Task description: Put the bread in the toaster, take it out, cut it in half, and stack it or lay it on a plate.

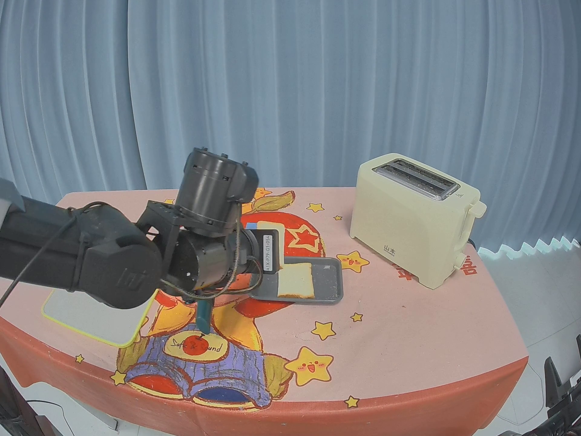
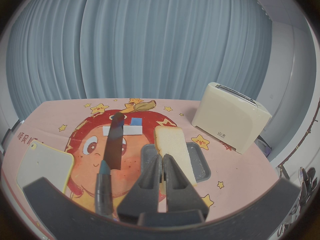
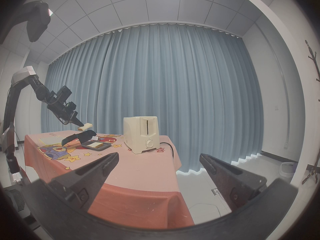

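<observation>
My left gripper [image 2: 162, 159] is shut on one edge of a pale bread slice [image 2: 173, 145] and holds it lifted over the grey tray [image 2: 200, 164]. From the head view this slice [image 1: 270, 227] shows behind the left wrist, and a second slice [image 1: 295, 280] lies flat in the tray [image 1: 330, 274]. The cream toaster [image 1: 414, 216] stands at the table's right with both slots empty. A knife with a dark blade [image 2: 113, 144] and teal handle [image 1: 203, 319] lies left of the tray. My right gripper [image 3: 156, 170] hangs open, off the table's right side.
A white cutting board with a yellow rim [image 1: 91, 319] lies at the front left. The knife's blade rests across a small white and blue block [image 2: 122, 130]. The toaster's cord [image 3: 168, 145] trails off the right edge. A blue curtain backs the table.
</observation>
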